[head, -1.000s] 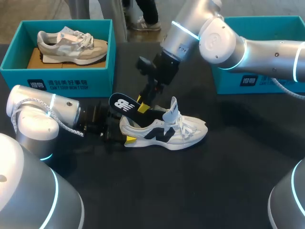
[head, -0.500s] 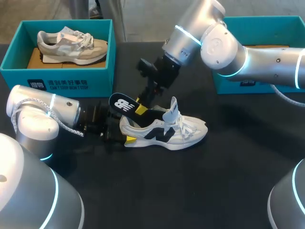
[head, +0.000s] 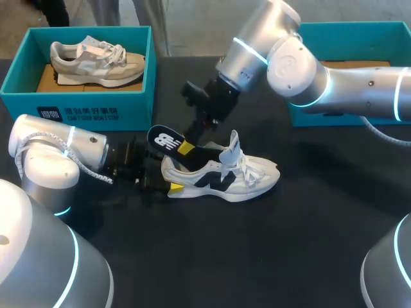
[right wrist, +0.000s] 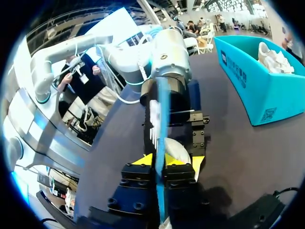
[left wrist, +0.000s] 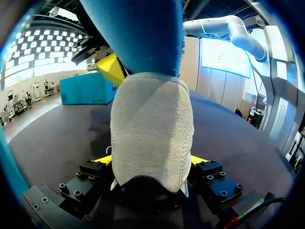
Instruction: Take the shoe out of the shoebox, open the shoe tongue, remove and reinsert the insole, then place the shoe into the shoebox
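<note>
Right gripper (head: 186, 146): pinched on the insole, one yellow tip on each face. It sits above the shoe's collar, on the heel side.
Left gripper (head: 162, 173): clamped on the shoe's heel from both sides, low at table (head: 270, 256) level. You can see the heel wedged between its fingers in the left wrist view (left wrist: 150, 162).
Shoebox (head: 347, 29): the open one is behind the right arm, well apart from the shoe.
Shoe (head: 218, 176): upright on its sole. Long axis runs across the table, heel toward the left arm, toe toward the right side, tongue pulled up.
Insole (head: 166, 139): tilted, front end down inside the shoe, logo end sticking up and back over the heel toward the left arm.
Key relation: insole axis lines up with the shoe axis, just pitched up at the rear. My read is you slide along that line while the left arm anchors the heel.
Risk: the steep pitch could buckle the insole at the collar.
</note>
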Motion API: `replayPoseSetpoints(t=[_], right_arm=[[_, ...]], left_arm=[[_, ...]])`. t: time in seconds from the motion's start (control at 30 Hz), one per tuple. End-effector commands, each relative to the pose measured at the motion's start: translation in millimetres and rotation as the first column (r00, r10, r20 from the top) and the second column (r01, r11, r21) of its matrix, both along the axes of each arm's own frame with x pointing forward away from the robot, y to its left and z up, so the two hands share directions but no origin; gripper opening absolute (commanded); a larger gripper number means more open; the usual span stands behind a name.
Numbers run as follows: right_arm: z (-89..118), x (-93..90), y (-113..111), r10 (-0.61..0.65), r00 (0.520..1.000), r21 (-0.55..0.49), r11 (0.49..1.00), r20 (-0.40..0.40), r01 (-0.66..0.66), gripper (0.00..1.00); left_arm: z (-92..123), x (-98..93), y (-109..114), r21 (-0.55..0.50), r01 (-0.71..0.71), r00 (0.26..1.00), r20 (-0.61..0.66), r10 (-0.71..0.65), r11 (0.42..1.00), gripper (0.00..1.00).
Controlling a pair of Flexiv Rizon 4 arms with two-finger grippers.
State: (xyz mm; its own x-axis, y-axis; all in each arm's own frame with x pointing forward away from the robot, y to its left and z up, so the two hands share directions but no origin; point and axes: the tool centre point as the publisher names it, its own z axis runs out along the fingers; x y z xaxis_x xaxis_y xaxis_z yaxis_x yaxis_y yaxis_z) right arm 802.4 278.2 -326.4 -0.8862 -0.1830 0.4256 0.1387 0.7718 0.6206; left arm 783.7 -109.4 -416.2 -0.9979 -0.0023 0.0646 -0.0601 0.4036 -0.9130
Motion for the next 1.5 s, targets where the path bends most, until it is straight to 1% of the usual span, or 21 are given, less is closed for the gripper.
replayPoseSetpoints(t=[0.03,0.17,0.27,0.37,0.63,0.97,1.07,1.1,1.5], right_arm=[[3.5,2.3,0.3,0.005,1.000,-0.001,1.000,0.004,-0.005,0.00],[12.0,4.7,-1.1,-0.001,1.000,0.018,1.000,0.023,0.001,0.00],[23.7,8.4,-0.8,-0.019,0.998,0.056,0.998,0.055,0.016,0.00],[35.5,13.6,0.1,-0.052,0.995,0.094,0.995,0.087,0.044,0.00],[62.1,30.5,8.9,-0.110,0.982,0.141,0.986,0.152,0.089,0.00],[103.6,49.1,19.5,-0.163,0.961,0.185,0.975,0.224,0.122,0.00],[116.6,54.3,20.5,-0.209,0.949,0.213,0.964,0.235,0.159,0.00],[121.3,55.1,20.4,-0.223,0.946,0.236,0.957,0.234,0.167,0.00],[121.3,55.1,20.4,-0.223,0.946,0.236,0.957,0.234,0.167,0.00]], left_arm=[[-0.9,0.4,0.0,0.002,0.001,1.000,-0.001,-0.001,1.000,0.00],[-0.9,0.4,0.0,0.002,0.001,1.000,-0.001,-0.001,1.000,0.00],[-0.9,0.4,0.0,0.002,0.001,1.000,-0.001,-0.001,1.000,0.00],[-0.9,0.4,0.0,0.002,0.001,1.000,-0.001,-0.001,1.000,0.00],[-0.9,0.4,0.0,0.002,0.001,1.000,-0.001,-0.001,1.000,0.00],[-0.9,0.4,0.0,0.002,0.001,1.000,-0.001,-0.001,1.000,0.00],[-0.9,0.4,0.0,0.002,0.001,1.000,-0.001,-0.001,1.000,0.00],[-0.9,0.4,0.0,0.002,0.001,1.000,-0.001,-0.001,1.000,0.00],[-0.9,0.4,0.0,0.002,0.001,1.000,-0.001,-0.001,1.000,0.00]])
